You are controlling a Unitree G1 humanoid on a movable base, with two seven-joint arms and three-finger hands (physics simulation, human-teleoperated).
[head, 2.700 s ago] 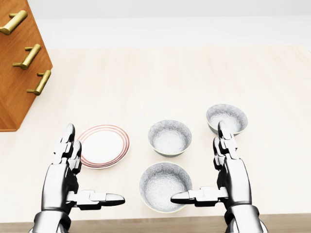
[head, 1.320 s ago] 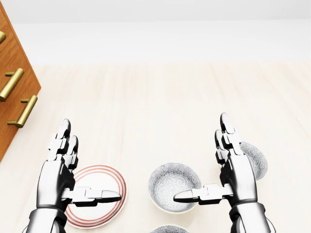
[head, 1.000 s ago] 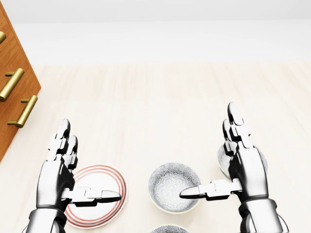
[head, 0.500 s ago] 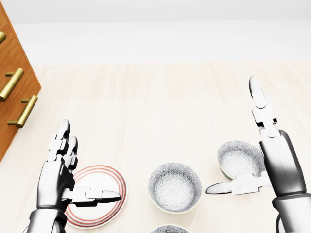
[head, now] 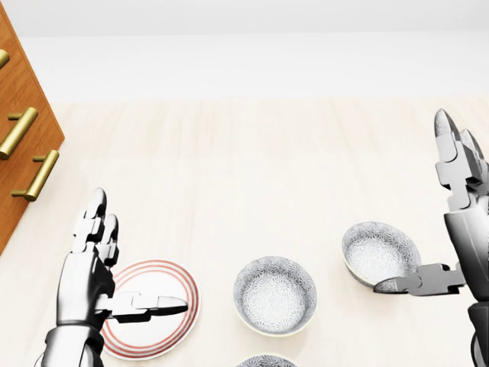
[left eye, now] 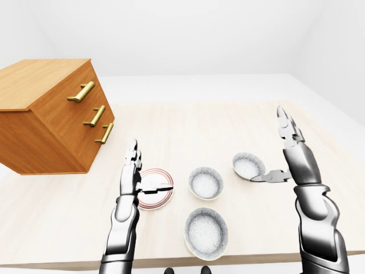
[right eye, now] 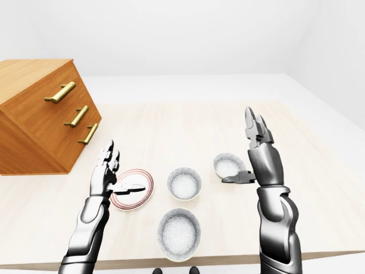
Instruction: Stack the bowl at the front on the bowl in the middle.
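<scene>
— Three bowls on the bench (left eye: 188, 123): where did each sit?
— In the left-eye view the front bowl (left eye: 206, 232) lay at six o'clock of the middle bowl (left eye: 205, 182), apart from it; a third bowl (left eye: 248, 165) at two o'clock, a red-ringed plate (left eye: 161, 197) at nine.
— Hands?
— Left hand (left eye: 130, 178) was spread wide, thumb over the plate; right hand (left eye: 293, 157) spread wide at three o'clock of the third bowl. Neither held anything.

front bowl (right eye: 179, 233) apart from middle bowl (right eye: 184, 183) | right robot hand (right eye: 264, 161) spread
</scene>
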